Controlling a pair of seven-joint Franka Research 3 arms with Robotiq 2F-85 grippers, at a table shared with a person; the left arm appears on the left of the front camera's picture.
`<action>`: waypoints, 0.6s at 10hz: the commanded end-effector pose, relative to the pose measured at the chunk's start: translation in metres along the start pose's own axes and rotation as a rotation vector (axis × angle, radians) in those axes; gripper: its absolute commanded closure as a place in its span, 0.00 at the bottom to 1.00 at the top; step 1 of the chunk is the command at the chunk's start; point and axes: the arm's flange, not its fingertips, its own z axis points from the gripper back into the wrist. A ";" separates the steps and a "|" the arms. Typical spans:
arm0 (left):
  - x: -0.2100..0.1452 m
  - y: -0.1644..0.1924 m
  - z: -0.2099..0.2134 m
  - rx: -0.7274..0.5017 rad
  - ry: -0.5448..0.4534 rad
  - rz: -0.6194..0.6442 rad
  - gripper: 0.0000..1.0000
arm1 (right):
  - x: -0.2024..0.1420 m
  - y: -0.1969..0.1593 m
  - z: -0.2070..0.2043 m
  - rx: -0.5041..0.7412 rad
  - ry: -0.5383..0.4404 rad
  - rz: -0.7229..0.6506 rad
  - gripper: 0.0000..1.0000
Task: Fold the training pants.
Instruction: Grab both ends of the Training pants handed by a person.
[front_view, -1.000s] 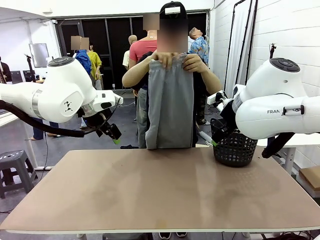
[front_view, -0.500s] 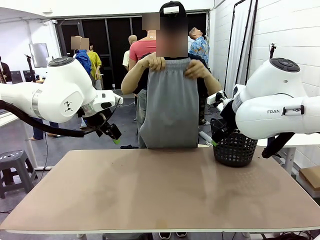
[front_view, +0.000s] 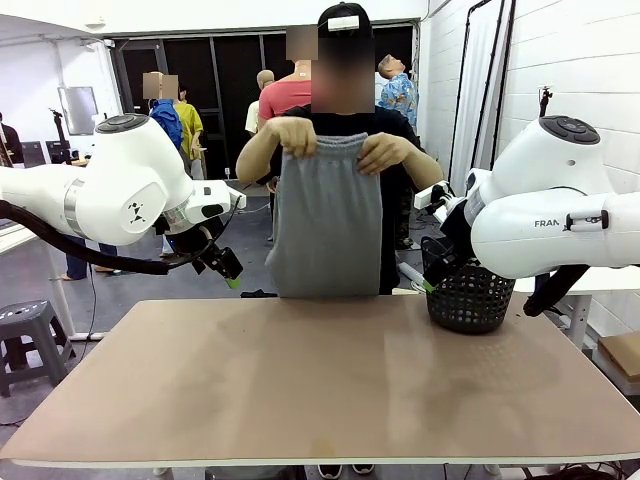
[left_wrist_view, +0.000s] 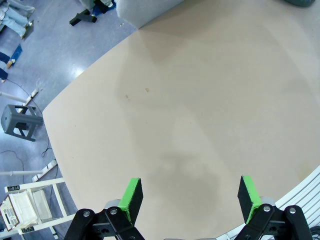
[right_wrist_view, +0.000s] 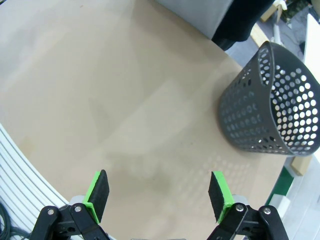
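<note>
Here, the left claw (left_wrist_view: 190, 195) and right claw (right_wrist_view: 159, 192) hover spread, aimed down at the table (front_view: 320, 380).

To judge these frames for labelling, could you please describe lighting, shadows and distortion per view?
Front view: even light, training pants sharp, faint sheen on the table. Left wrist view: wide-angle bends the table edge, soft shadow beyond the fingers. Right wrist view: same curving, basket crisp.

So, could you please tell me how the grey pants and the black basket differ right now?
The pants are light grey, plain cloth; the basket is dark and full of holes. The pants hang in the air from the person's hands; the basket stands on the table. Both are at the table's far side.
</note>
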 end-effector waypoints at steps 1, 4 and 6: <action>-0.001 0.000 0.001 -0.001 -0.009 -0.006 0.00 | 0.001 0.000 0.000 -0.002 -0.009 0.000 0.00; -0.001 0.000 0.001 -0.001 -0.009 -0.006 0.00 | 0.001 0.000 0.000 -0.002 -0.009 0.000 0.00; -0.001 0.000 0.001 -0.001 -0.009 -0.006 0.00 | 0.001 0.000 0.000 -0.002 -0.009 0.000 0.00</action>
